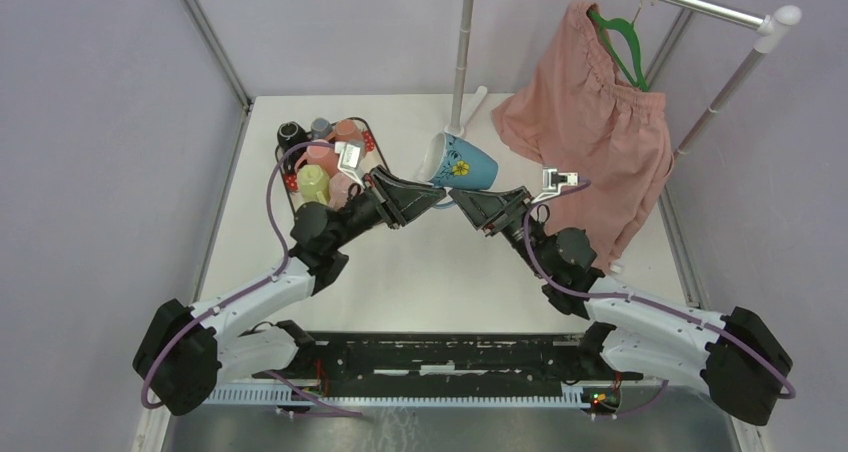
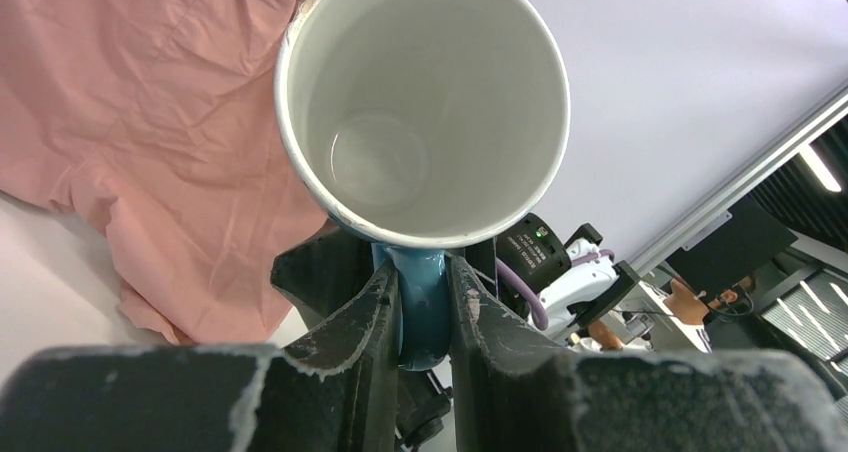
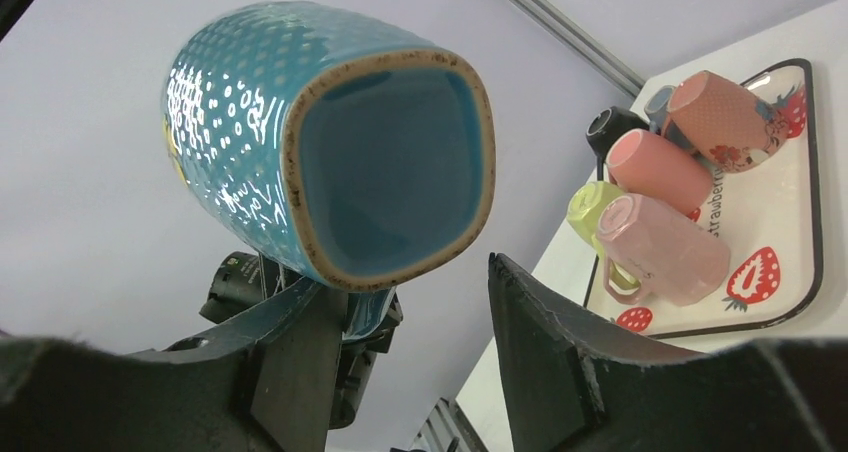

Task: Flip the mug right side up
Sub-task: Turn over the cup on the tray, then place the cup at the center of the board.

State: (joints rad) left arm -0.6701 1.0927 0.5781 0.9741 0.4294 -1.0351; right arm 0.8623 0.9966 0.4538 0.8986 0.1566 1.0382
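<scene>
A blue mug (image 1: 466, 164) with a white inside and a yellow flower hangs in the air above mid-table, tipped on its side. My left gripper (image 1: 438, 194) is shut on its blue handle (image 2: 422, 307), and the mug's white mouth (image 2: 420, 102) faces that wrist camera. My right gripper (image 1: 462, 198) sits just right of the mug, open. In the right wrist view the mug's squarish base (image 3: 385, 167) shows above the right gripper (image 3: 408, 277), whose jaws stand wide apart with the mug's handle between them.
A strawberry-print tray (image 1: 375, 144) at the back left carries several pink, green and dark mugs (image 3: 660, 247). Pink shorts (image 1: 590, 122) hang on a green hanger from a white rack, whose pole (image 1: 465, 52) rises just behind the mug.
</scene>
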